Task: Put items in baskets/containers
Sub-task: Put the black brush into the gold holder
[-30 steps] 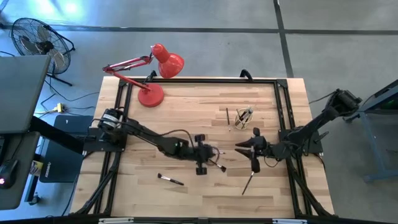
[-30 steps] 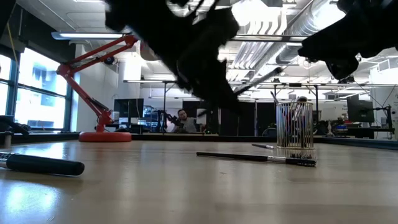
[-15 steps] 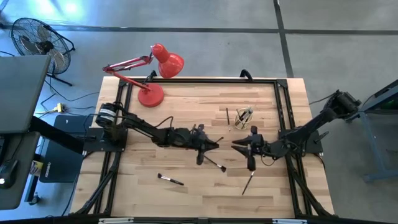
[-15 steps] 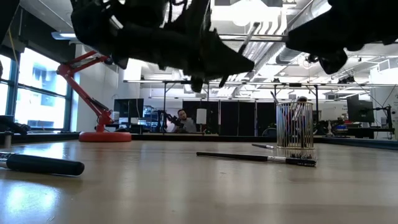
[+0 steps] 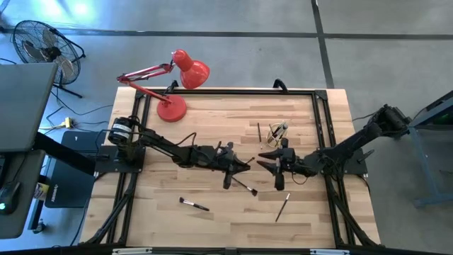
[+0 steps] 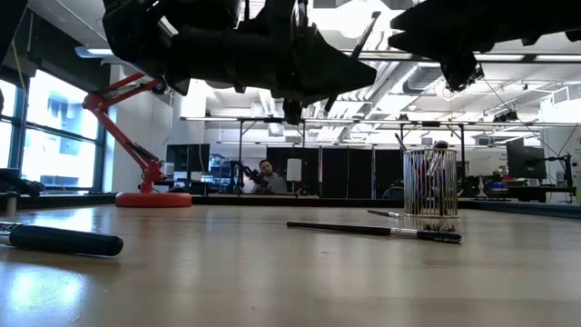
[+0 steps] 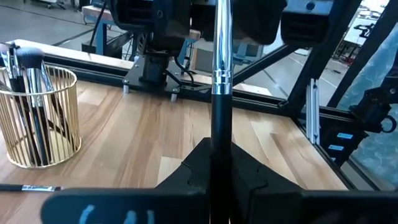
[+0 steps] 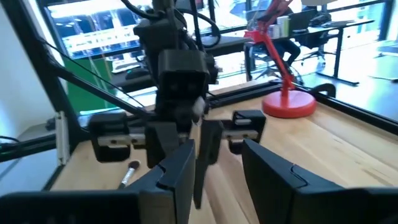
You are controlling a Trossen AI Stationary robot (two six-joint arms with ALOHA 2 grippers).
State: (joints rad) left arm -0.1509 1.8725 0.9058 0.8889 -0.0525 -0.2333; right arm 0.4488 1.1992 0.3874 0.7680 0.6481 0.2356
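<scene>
My left gripper (image 5: 241, 164) hovers over the table's middle, shut on a slim makeup brush (image 7: 221, 81) with a dark handle and a silvery ferrule. My right gripper (image 5: 263, 161) faces it from the right, open. Its fingertips are still just short of the brush's free end (image 8: 199, 180). The container is a gold wire cup (image 5: 276, 134), also in the left wrist view (image 7: 40, 118), standing on the table with several brushes upright in it. Loose brushes lie flat on the table (image 5: 193, 204) (image 5: 283, 207) (image 5: 244, 185). My left gripper pinches the brush by its dark handle (image 7: 219, 134) between the two fingers. The brush stands steeply across the fingers and sticks out toward the right gripper. It is lifted clear of the table, its free end (image 6: 363, 32) slanting upward.
A red desk lamp (image 5: 170, 106) stands at the far left corner. One more brush (image 5: 259, 131) lies beside the cup. In the low view a brush (image 6: 372, 230) lies in front of the cup (image 6: 429, 186) and a dark handle (image 6: 59, 240) lies near left. Black rails (image 5: 322, 120) edge the table.
My left gripper rose and moved a little toward the far edge, tipping from slanting down to about level, with the brush kept in its hold. My right gripper moved toward the table's left and slightly far, closing in on the brush's free end. The cup and loose brushes stayed put.
</scene>
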